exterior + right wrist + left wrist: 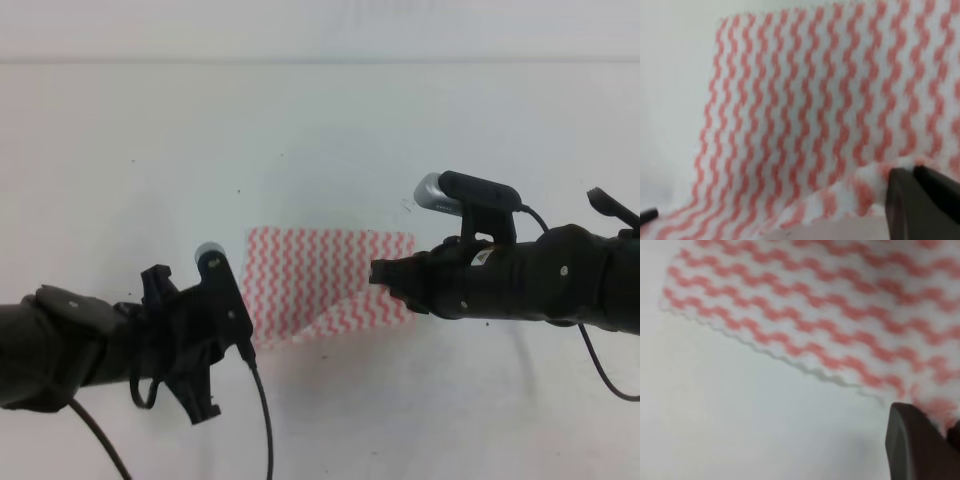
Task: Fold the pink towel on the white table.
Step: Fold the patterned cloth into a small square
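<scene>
We see the pink towel (325, 280) lying near the middle of the white table (120, 130), with both arms at its near edge. Our right gripper (378, 271) has its fingers pinched together on the towel's right edge, and the cloth there lifts off the table into a slanted flap. Our left gripper (922, 440) sits at the towel's near left corner; the wrist view shows one dark finger (910, 445) touching the cloth, but we cannot tell whether it is clamped. Our worry is uneven pulling: if only the right side has a firm hold, the towel could drag, skew or bunch instead of folding squarely. A thin pinch might also slip free mid-lift.
</scene>
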You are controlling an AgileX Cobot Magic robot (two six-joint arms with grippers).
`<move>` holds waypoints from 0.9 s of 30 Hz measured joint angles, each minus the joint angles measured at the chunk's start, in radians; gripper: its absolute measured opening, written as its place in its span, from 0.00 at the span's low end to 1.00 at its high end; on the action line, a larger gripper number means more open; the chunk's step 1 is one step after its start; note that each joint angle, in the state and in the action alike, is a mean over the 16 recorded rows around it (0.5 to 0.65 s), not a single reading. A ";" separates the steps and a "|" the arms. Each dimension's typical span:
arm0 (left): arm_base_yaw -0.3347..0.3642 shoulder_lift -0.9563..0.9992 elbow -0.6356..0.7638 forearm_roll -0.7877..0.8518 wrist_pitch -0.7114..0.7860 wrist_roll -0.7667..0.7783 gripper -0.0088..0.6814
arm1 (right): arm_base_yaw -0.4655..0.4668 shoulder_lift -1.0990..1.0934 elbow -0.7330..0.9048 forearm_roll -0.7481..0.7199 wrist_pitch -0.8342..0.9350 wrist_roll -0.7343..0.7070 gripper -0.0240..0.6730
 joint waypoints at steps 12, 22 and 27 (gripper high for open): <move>0.000 0.002 -0.074 -0.112 -0.013 -0.005 0.01 | 0.000 0.000 0.000 0.000 -0.014 0.000 0.01; 0.000 0.044 -0.146 -0.146 -0.033 -0.027 0.01 | -0.004 -0.001 0.000 0.000 -0.045 0.000 0.01; 0.000 0.077 -0.171 -0.146 -0.045 -0.040 0.01 | -0.016 0.001 0.000 0.001 -0.056 0.000 0.01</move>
